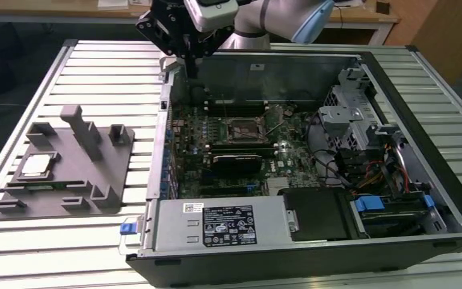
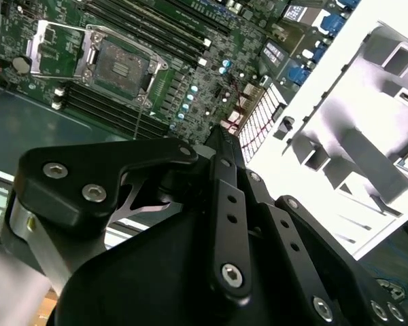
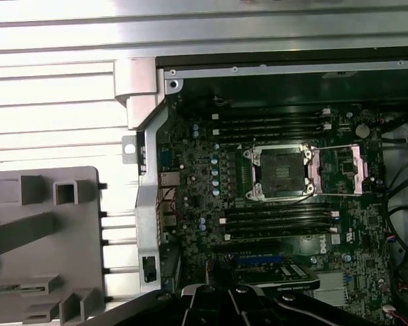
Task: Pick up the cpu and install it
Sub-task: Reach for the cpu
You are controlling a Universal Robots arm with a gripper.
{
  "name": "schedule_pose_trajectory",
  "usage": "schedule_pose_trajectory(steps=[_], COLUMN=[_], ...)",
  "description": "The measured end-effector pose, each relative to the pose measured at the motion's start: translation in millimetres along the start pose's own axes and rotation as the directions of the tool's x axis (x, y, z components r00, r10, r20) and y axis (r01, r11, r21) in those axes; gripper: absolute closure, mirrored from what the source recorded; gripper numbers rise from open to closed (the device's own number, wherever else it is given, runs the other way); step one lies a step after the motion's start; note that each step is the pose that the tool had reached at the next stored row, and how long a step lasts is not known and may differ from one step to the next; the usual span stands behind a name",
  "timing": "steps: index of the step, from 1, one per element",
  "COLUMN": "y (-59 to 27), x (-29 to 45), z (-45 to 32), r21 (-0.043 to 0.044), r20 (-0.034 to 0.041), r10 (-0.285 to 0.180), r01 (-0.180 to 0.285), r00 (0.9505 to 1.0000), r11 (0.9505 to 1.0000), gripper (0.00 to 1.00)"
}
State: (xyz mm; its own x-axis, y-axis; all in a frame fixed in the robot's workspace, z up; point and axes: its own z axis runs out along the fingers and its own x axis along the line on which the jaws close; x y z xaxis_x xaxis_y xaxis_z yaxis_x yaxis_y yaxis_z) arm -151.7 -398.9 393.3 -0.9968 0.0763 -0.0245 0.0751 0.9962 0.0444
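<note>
Over the case edge, the hand hangs clenched; cpu rests on grey stand.

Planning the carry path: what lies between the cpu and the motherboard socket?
Exterior view: beyond the cpu, the grey fixture's upright posts, slatted table, then the case's metal wall.

Tool over computer case edge — cpu on grey fixture

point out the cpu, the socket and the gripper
small silvery square cpu (image 1: 38, 165): exterior view, middle of its metal top
black square cpu socket (image 3: 280, 170): first wrist view, its centre
black gripper (image 1: 192, 71): exterior view, between its fingertips
</note>
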Motion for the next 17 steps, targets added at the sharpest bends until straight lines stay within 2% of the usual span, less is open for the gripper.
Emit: schedule_pose_trajectory(steps=[17], y=[-2.2], x=[29.3], z=[-0.9], r21=[0.0000], r20=[0.0002], r10=[0.000], r01=[0.000], r00=[1.0000], r11=[1.0000], gripper=[0.89])
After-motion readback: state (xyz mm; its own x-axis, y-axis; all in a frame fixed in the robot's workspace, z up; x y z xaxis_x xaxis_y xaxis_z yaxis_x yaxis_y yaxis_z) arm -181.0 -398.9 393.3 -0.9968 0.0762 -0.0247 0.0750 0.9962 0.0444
